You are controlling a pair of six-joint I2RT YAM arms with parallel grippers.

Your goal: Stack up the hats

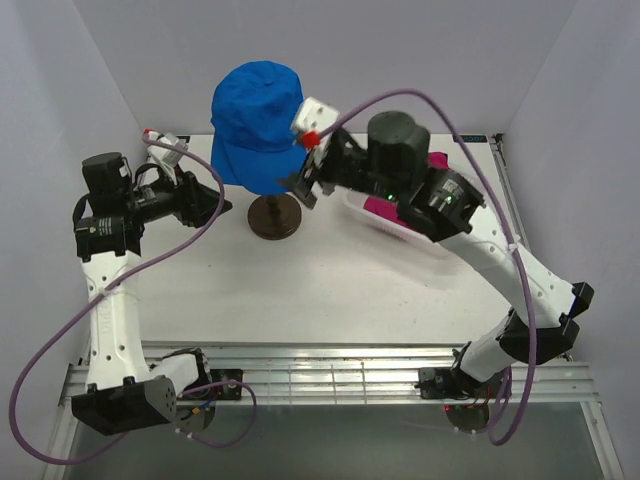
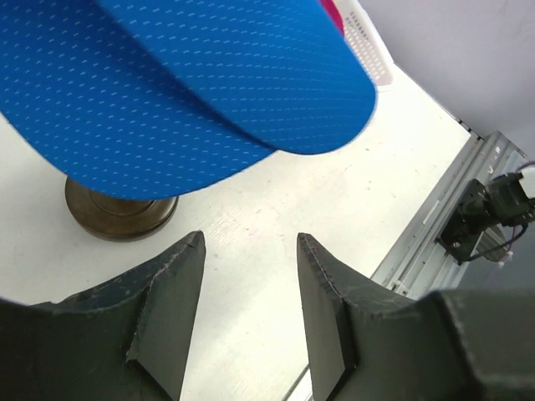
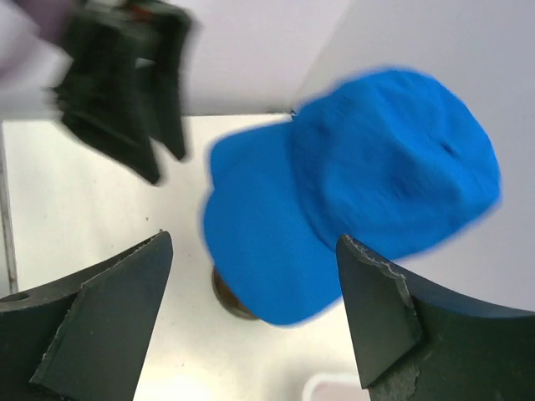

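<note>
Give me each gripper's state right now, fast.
Left gripper: open, holding nothing.
Right gripper: open wide, holding nothing; the blue cap sits just ahead of it, not gripped.

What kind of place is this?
Probably a robot test bench: two black-and-white robot arms bolted to a metal rail, a plain white table boxed in by bare walls, and a bright blue fabric cap over a dark round stand.

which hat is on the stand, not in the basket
The blue hat, perched on the dark round stand. The magenta hat fabric lies down in the white basket instead.
</note>
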